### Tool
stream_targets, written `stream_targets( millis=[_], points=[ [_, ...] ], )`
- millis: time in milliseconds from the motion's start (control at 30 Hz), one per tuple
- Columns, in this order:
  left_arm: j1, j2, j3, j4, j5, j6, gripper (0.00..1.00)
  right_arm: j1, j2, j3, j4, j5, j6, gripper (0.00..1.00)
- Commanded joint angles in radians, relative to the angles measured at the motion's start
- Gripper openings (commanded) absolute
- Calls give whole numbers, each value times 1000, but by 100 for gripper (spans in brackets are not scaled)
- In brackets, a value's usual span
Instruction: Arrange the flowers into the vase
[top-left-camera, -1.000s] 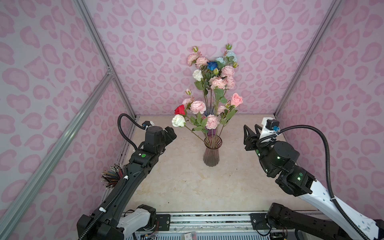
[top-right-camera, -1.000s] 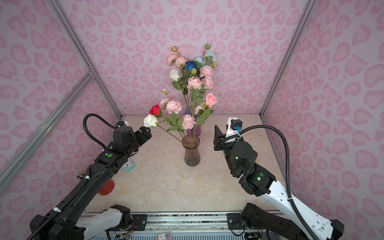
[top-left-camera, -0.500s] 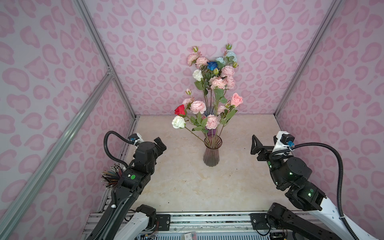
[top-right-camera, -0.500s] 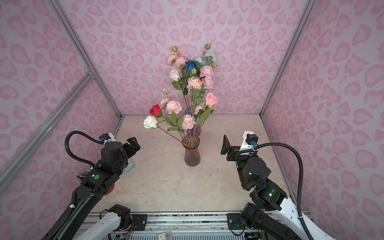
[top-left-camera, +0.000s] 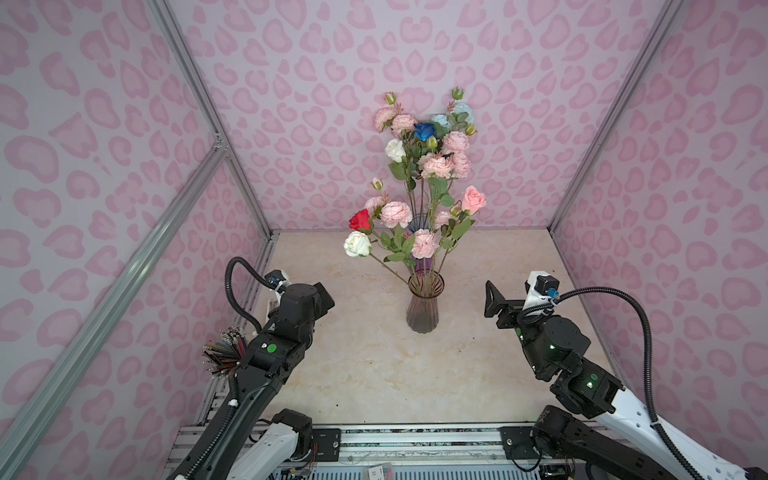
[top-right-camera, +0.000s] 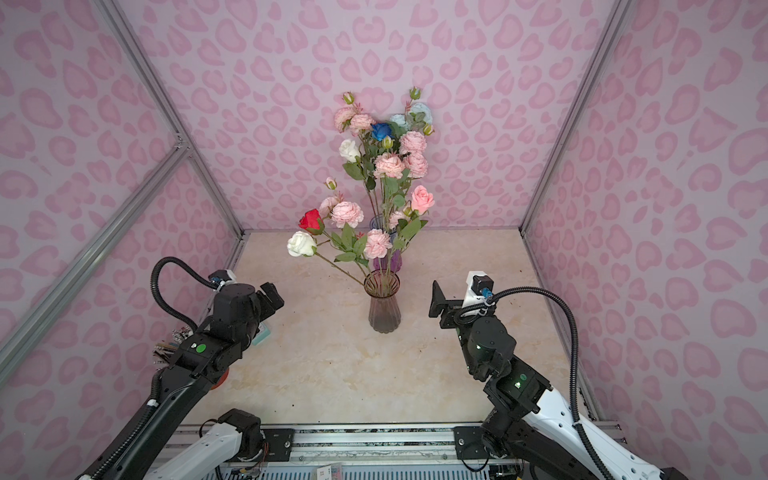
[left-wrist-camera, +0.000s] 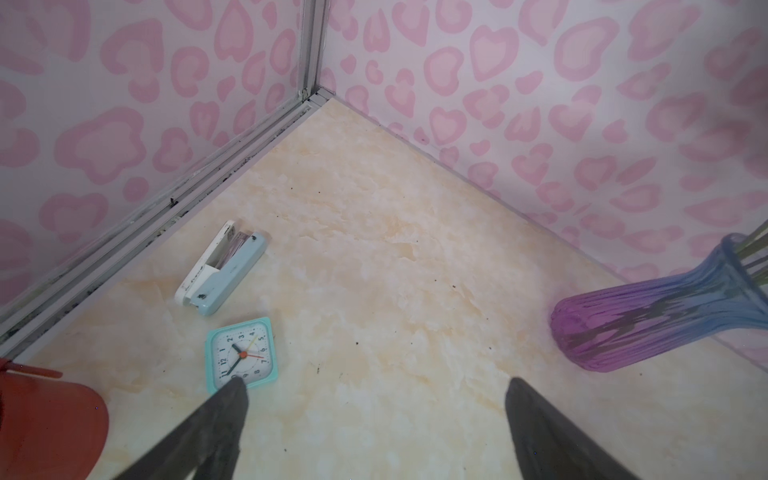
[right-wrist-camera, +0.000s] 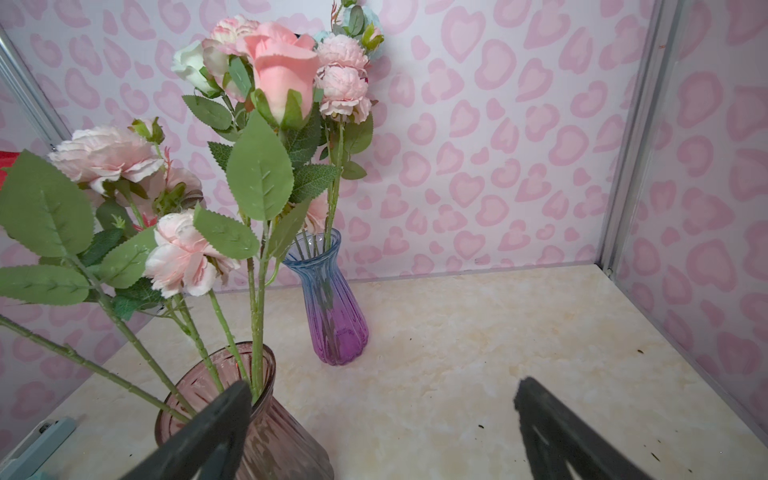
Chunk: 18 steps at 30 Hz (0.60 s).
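Observation:
The flowers (top-left-camera: 395, 214) (top-right-camera: 347, 214) stand on long green stems in two glass vases at mid-table: pink, white, red and blue heads. A brownish-pink ribbed vase (top-left-camera: 423, 307) (top-right-camera: 382, 307) (right-wrist-camera: 266, 432) is in front. A blue-to-purple vase (right-wrist-camera: 332, 307) (left-wrist-camera: 648, 320) (top-right-camera: 388, 259) stands behind it near the back wall. A pink rose (right-wrist-camera: 282, 70) shows in the right wrist view. My left gripper (top-left-camera: 324, 293) (left-wrist-camera: 376, 386) hangs open and empty, left of the front vase. To that vase's right, my right gripper (top-left-camera: 494, 301) (right-wrist-camera: 384, 386) is open and empty too.
A teal square clock (left-wrist-camera: 241, 355) and a pale blue stapler (left-wrist-camera: 222, 268) lie by the left wall. A red object (left-wrist-camera: 45, 428) sits beside them. A bundle of pencils (top-left-camera: 224, 353) sticks out at the left frame. Pink patterned walls close three sides.
Both arms have drawn back from the vase toward the front of the table. Both grippers have opened wider, the right one by more.

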Motion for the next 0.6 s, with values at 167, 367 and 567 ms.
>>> stream_targets(
  millis=[167,367,567],
  points=[
    [0,94,-28,182,84,374,98,-8,-52,-150,228,21,-119,99],
    [0,185,-83,385,150,472,98,-42,-27,-174,273,-27,-146,99],
    [7,202,-220,663,163,615,98,-87,31,-141,247,-62,-145,99]
  ],
)
